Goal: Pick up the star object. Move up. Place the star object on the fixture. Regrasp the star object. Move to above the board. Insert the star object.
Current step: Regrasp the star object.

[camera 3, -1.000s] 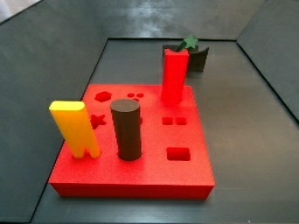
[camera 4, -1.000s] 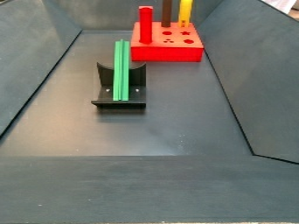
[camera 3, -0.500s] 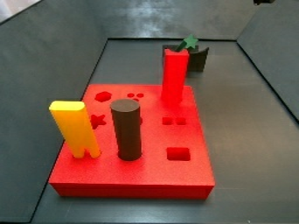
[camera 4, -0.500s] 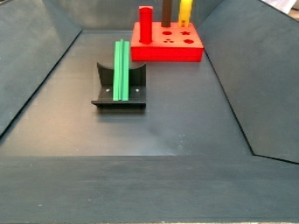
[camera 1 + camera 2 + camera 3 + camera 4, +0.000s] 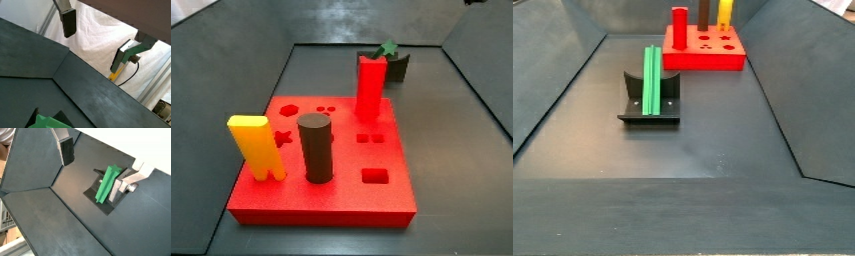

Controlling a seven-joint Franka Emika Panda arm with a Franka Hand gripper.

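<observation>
3 of the 6 steps look done to me: the star object (image 5: pixel 651 79) is already lying along the fixture (image 5: pixel 652 103), resting in its notch, well apart from the board (image 5: pixel 704 52) at the far end of the floor. So pick up, move up and place seem ticked off. Still left, judging from how things sit: regrasp, carry it over the board, and push it into the star hole (image 5: pixel 283 133).

The gripper (image 5: pixel 100 163) is up above the fixture, wide open, nothing between the jaws. In a wrist view you can see the green peg down below between the 2 fingers (image 5: pixel 66 150), clearly not touched by either. In another wrist view only a corner of the star object (image 5: pixel 49 121) peeks in.

On the board, the red peg (image 5: pixel 370 88), the yellow notched peg (image 5: pixel 254 147) and the dark brown cylinder peg (image 5: pixel 314 148) are standing upright, so the star slot looks free.

Stuff that's hard to read: neither side view shows the gripper at all, so its height over the peg is a guess. In a side view the red peg covers most of the fixture, and only the tip of the star object pokes out behind it. From the other side the yellow and brown pegs are cut off at the frame edge.
</observation>
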